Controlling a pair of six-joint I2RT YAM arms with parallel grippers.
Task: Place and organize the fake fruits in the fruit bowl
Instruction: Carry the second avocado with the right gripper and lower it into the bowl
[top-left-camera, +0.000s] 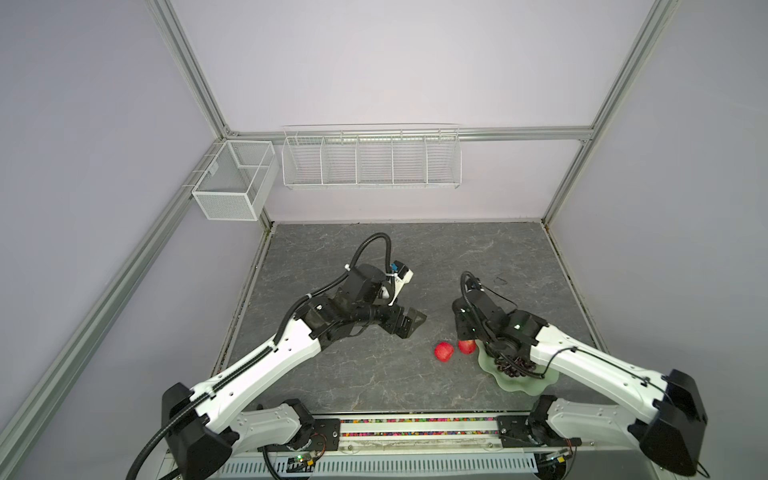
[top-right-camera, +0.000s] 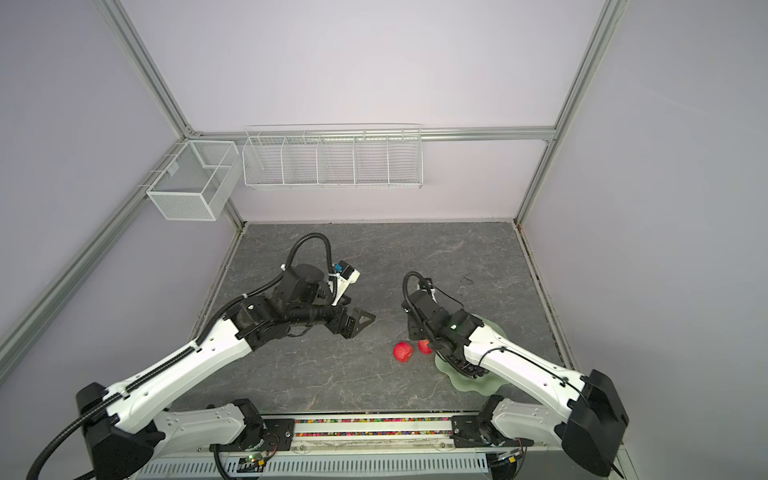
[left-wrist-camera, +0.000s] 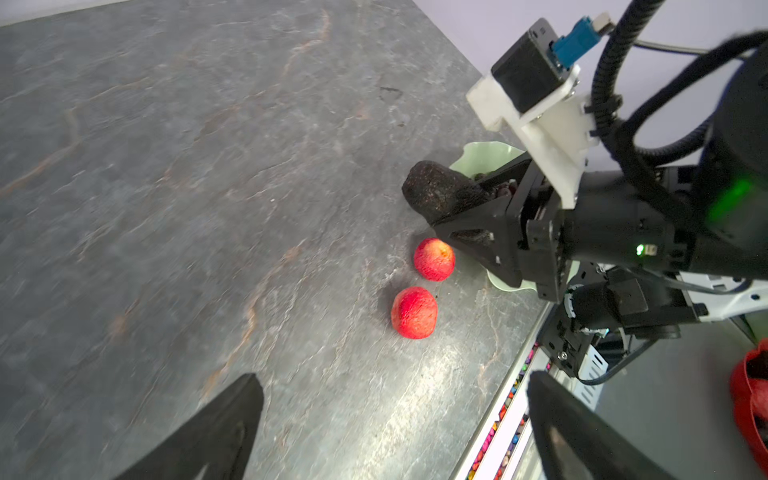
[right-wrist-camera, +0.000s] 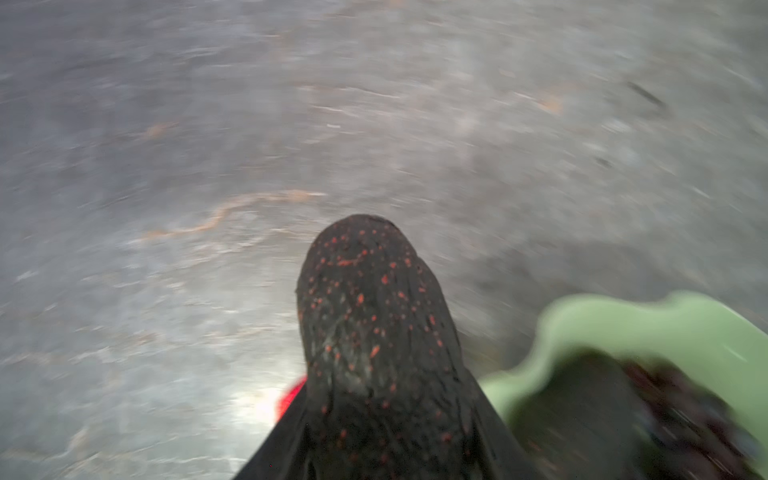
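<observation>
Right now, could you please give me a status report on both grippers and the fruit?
Left gripper open, empty. Right gripper shut on avocado, beside bowl. Grapes in bowl; two apples on table, one near the rim.

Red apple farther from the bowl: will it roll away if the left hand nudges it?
Likely rolls: the apple is near-round and rests free on the flat table. Its rough, matte skin should grip well for the open left hand. Being fake, probably light; a nudge may knock it into the other apple.
</observation>
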